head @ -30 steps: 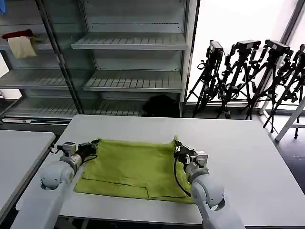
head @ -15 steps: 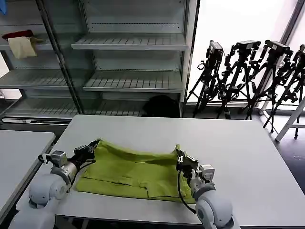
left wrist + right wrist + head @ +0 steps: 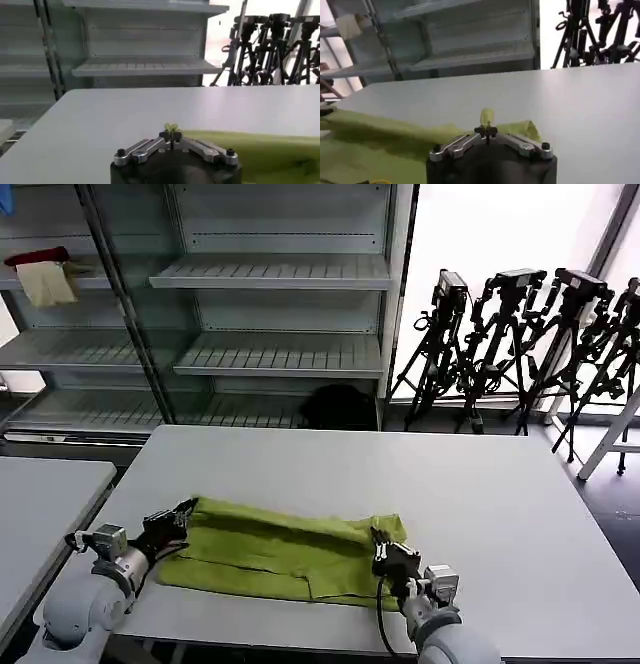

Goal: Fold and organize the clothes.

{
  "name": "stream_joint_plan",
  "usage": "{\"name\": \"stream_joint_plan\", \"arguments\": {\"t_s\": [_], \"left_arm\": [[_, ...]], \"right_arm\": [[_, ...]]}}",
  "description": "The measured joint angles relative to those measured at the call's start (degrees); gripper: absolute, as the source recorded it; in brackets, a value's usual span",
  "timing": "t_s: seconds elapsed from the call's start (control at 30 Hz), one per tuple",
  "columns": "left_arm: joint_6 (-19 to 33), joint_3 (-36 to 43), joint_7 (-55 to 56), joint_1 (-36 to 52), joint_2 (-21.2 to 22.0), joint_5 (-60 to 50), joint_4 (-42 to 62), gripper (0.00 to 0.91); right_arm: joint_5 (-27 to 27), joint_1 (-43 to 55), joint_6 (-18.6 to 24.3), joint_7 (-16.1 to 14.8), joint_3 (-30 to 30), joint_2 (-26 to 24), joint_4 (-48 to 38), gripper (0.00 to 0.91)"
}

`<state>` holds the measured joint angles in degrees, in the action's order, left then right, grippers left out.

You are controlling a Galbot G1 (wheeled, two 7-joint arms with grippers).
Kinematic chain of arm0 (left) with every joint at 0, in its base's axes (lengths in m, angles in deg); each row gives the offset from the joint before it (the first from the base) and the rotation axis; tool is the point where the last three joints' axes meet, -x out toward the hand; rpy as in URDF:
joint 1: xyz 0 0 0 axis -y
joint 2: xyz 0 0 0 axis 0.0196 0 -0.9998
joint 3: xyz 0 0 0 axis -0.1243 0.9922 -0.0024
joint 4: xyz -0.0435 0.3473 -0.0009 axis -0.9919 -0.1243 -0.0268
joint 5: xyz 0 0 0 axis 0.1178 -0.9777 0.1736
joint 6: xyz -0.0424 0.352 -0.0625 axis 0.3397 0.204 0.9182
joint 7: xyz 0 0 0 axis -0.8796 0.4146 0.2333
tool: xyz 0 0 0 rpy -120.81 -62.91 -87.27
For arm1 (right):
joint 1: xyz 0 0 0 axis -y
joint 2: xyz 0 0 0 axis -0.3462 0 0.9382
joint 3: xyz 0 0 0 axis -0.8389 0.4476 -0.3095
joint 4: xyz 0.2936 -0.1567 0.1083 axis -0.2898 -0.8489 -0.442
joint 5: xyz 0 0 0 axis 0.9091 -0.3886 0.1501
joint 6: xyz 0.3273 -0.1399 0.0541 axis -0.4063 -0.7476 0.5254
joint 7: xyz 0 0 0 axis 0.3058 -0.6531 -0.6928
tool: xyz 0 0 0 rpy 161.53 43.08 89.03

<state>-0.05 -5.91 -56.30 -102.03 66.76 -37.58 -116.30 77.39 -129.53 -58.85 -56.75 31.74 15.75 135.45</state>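
The lime-green T-shirt [image 3: 280, 549] lies folded over itself in a long band near the front edge of the white table [image 3: 480, 484]. My left gripper [image 3: 183, 510] is shut on the shirt's far-left corner, a small tuft of green cloth [image 3: 173, 128] pinched between its tips. My right gripper [image 3: 379, 535] is shut on the far-right corner, and a green tuft [image 3: 487, 118] sticks up from its jaws. The shirt [image 3: 380, 131] trails off beside the right gripper [image 3: 486, 131] across the table. Beside the left gripper [image 3: 171, 135] the shirt's edge [image 3: 250, 145] runs away.
A grey shelving unit [image 3: 270, 284] stands behind the table, with a cream cloth [image 3: 45, 282] and a red cloth [image 3: 35, 256] on its upper left shelf. Several black tripods [image 3: 520, 334] stand at the back right. Another table [image 3: 40, 504] is at the left.
Both grippers have pulled the shirt's far edge towards the front of the table, folding the shirt over itself into a narrower band. Both arms have drawn back towards me.
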Motion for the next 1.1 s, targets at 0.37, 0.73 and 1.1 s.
{"name": "stream_joint_plan", "arguments": {"t_s": [0.37,0.73,1.1], "left_arm": [[-0.28,-1.94,-1.00,-3.32,-0.80,-2.67,-1.81,0.000],[-0.48,-1.54,-1.44,-5.78,0.85,-7.84,-2.90,0.907],[-0.05,-1.30,-0.35,-6.77,2.61,-12.19,-4.08,0.907]], "right_arm": [[-2.57,-1.58,0.06,-0.45,-0.11,0.17,0.19,0.000],[-9.35,-2.47,0.18,-1.42,0.16,1.39,-1.24,0.907],[-23.33,-3.79,0.32,-2.55,-0.32,2.23,-2.55,0.907]]}}
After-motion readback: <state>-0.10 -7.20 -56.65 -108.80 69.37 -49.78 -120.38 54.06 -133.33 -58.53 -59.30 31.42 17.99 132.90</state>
